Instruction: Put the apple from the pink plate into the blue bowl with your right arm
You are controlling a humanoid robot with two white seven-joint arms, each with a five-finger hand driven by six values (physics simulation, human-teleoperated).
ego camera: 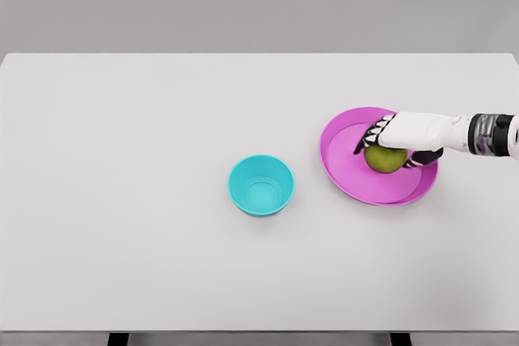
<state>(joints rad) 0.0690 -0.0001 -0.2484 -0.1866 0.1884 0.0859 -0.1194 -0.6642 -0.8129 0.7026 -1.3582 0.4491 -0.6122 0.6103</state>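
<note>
- Head view, right of frame: right robot hand (395,145) curls over the green apple (383,159) on the pink plate (350,174), apparently gripping; apple's top hidden.
- Blue bowl (261,185) sits centre on the tabletop (122,200).

right arm (442,130): white shell | wrist: grey-black banded cuff | hand (388,145): white back, black fingers

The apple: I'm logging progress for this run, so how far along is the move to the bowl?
Early stage. Done: the right hand has reached the pink plate and its fingers curl around the green apple. In hand: the grasp; whether the apple has left the plate cannot be told. Left: carrying it to the blue bowl, which holds nothing yet, and releasing.
</note>
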